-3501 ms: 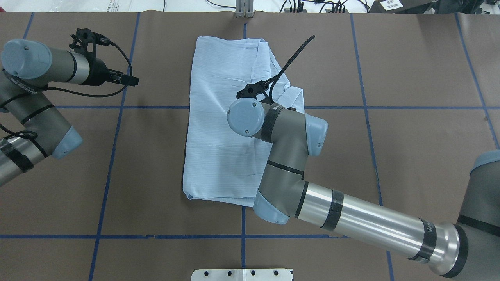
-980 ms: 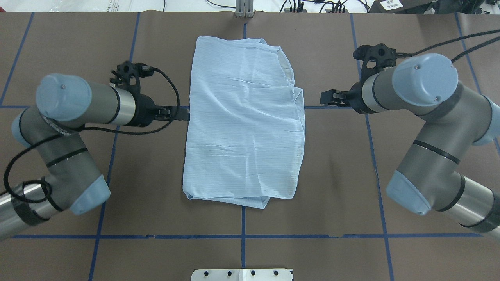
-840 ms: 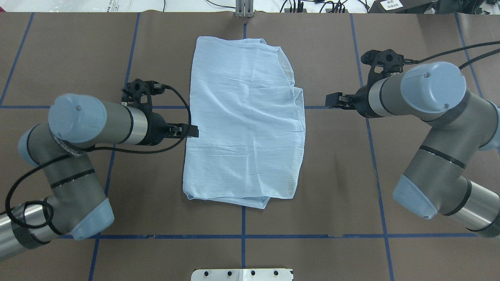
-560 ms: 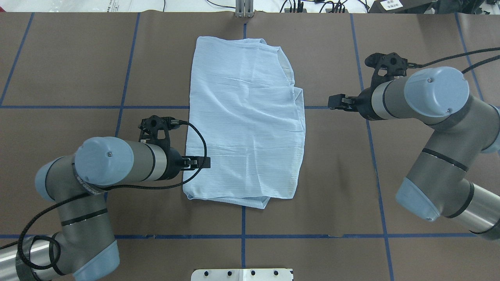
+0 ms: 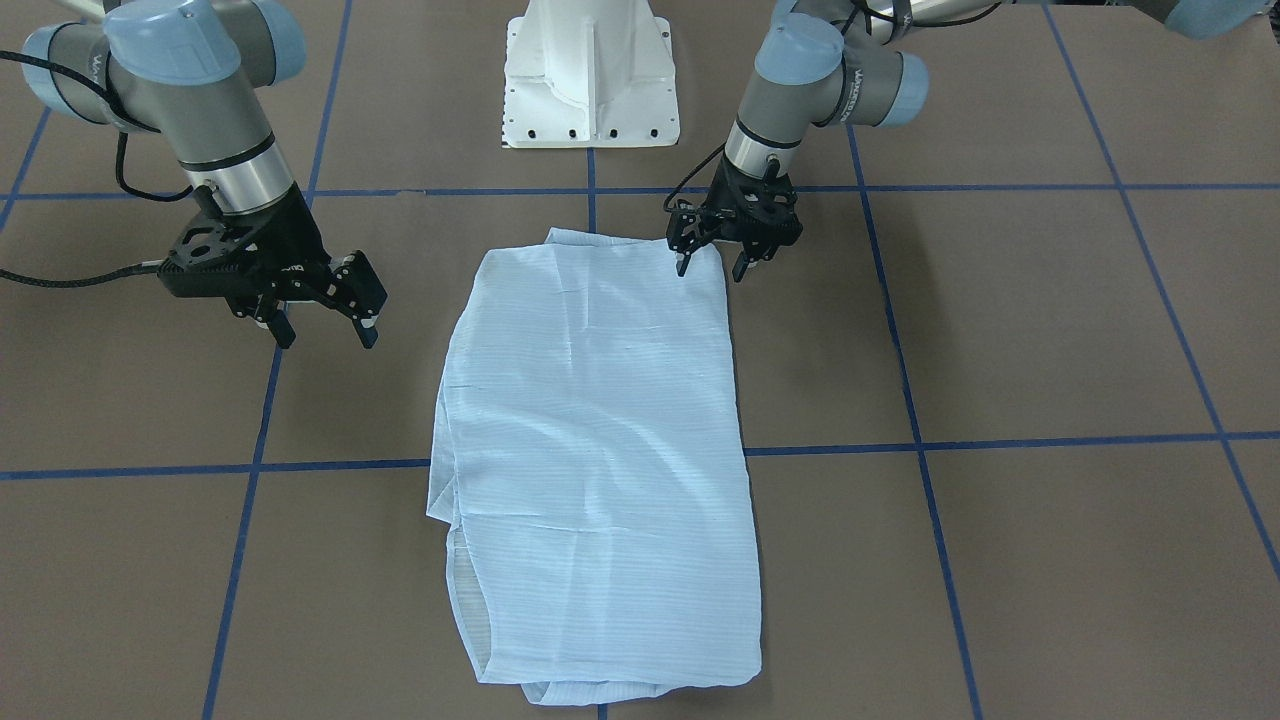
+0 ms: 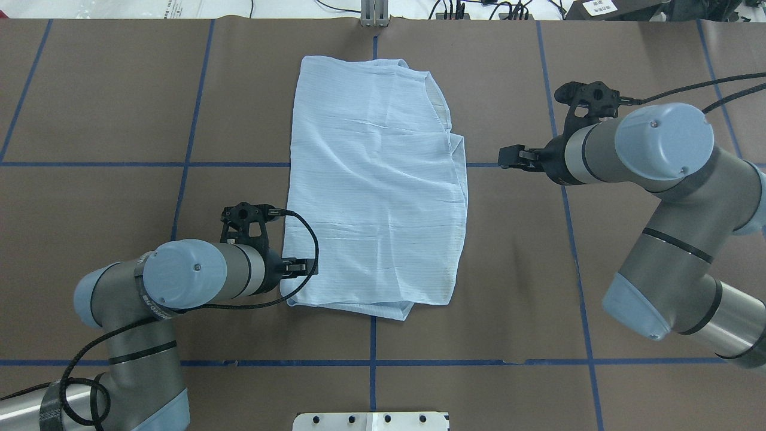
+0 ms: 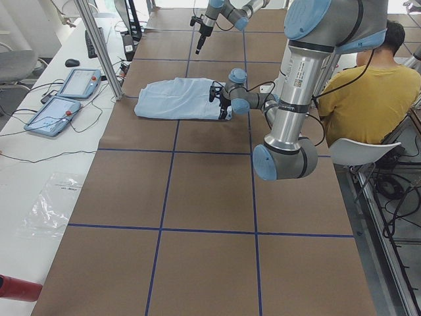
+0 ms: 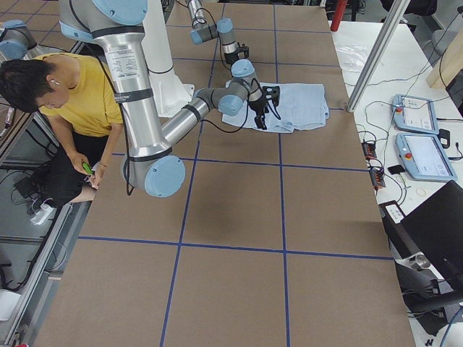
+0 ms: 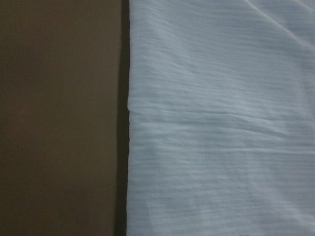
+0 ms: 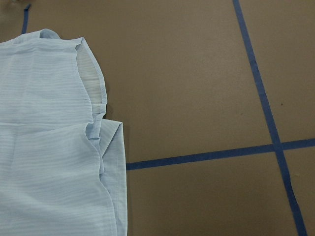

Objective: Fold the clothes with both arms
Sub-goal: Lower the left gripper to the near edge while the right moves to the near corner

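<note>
- The left claw (image 6: 305, 267) has come in from the bare desk left of the shirt to the corner nearest the robot. The right claw (image 6: 508, 157) has pulled off the cloth and now hangs out past the right edge.
- The shirt lies flat in the middle of the desk (image 6: 90, 90). It is folded into a long panel that runs away from the robot, with the collar end on the far side.
- In the front-facing view the left claw (image 5: 711, 268) is spread apart and low. One finger is over the cloth and the other is just outside the edge, so it straddles the corner and clamps nothing.
- The right claw (image 5: 327, 335) is also spread apart and empty. It is near mid-length and well apart from the shirt (image 5: 600, 450).
- My read is that the next step is a cross fold, bringing the near end up to the far end.
- Risk: the panel is several thin layers. A shallow pinch at the corner could catch only the top one, and the stack would peel apart on lifting.
- Risk: the right claw is not at its own near corner. If the left lifts alone, the cloth would skew and drag.
- Risk: the black cable (image 6: 311, 239) loops over the shirt's edge and could snag or rumple it.
</note>
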Controlling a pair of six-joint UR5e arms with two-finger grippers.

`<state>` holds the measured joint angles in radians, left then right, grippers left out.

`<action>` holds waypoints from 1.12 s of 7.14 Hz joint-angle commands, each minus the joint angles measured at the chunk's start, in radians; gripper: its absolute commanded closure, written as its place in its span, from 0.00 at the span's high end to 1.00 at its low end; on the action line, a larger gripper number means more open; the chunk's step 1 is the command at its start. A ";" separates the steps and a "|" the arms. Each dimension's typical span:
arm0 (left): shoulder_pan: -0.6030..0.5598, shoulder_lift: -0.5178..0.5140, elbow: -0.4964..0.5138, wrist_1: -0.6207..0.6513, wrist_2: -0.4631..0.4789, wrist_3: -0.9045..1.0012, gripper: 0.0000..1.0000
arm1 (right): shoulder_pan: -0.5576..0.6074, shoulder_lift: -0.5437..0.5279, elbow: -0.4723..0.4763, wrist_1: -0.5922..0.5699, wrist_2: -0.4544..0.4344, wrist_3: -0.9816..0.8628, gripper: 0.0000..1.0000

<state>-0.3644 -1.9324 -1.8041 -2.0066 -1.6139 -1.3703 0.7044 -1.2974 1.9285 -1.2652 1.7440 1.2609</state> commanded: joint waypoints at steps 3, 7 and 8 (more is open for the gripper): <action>0.031 0.009 0.011 0.000 0.006 -0.009 0.53 | -0.005 0.001 -0.003 0.001 0.000 0.002 1.00; 0.028 0.004 -0.012 0.000 0.005 -0.004 0.00 | -0.072 0.047 0.009 -0.012 -0.042 0.233 0.95; 0.030 0.004 -0.012 -0.001 0.006 -0.007 0.00 | -0.165 0.070 0.006 -0.014 -0.110 0.440 0.87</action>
<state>-0.3354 -1.9272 -1.8137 -2.0067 -1.6088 -1.3750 0.6272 -1.2581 1.9351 -1.2743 1.6985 1.4925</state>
